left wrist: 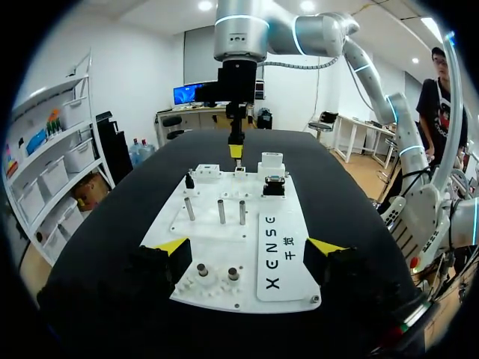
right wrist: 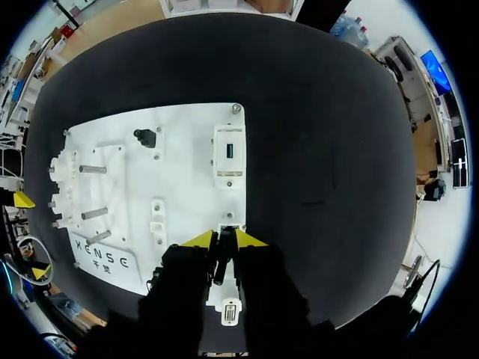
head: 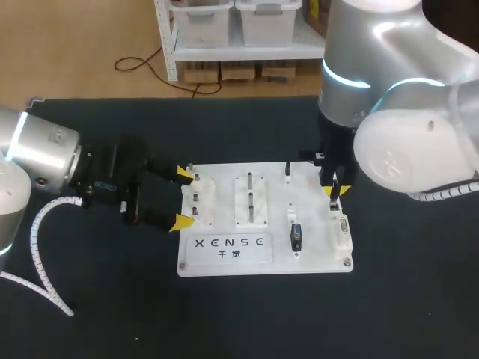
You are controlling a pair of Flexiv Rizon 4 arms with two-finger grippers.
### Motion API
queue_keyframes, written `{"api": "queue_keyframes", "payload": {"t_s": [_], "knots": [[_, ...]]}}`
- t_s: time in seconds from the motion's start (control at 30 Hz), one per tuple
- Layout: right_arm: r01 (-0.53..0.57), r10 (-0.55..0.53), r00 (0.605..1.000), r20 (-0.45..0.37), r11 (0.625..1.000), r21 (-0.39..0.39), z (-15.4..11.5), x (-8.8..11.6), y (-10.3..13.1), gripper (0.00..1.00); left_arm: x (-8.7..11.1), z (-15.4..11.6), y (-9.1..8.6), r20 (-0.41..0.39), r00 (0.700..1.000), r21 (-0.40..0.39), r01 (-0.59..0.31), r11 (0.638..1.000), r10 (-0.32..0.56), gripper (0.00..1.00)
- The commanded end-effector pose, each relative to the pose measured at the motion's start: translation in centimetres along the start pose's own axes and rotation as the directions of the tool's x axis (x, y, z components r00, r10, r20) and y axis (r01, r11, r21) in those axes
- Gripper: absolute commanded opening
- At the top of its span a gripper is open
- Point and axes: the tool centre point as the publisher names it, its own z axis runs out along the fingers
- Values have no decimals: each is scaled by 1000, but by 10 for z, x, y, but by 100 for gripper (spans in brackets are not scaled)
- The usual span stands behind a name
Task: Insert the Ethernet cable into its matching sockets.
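Tightly, right tool (right wrist: 224, 239) around Ethernet cable (right wrist: 221, 260)

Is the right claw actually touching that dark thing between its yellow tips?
Touching. The right wrist view shows the right gripper shut on the dark plug, pressing it from both sides with no gap.

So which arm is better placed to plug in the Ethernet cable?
Right, probably: the right gripper holds a thin black plug by the white socket blocks; the left gripper is open at the white board's opposite edge.
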Motion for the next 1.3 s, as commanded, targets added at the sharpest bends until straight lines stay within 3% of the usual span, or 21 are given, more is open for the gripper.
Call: {"api": "queue_keyframes", "payload": {"t_s": [0.03,1.3], "knots": [[1,-1,1000,-5,1000,0,2,-1,0,0,1,0,0,4,1000,-2,-2,1000,2,100],[28,-28,1000,-9,999,18,15,-2,-5,0,1,0,0,4,1000,-2,-2,1000,2,100]]}}
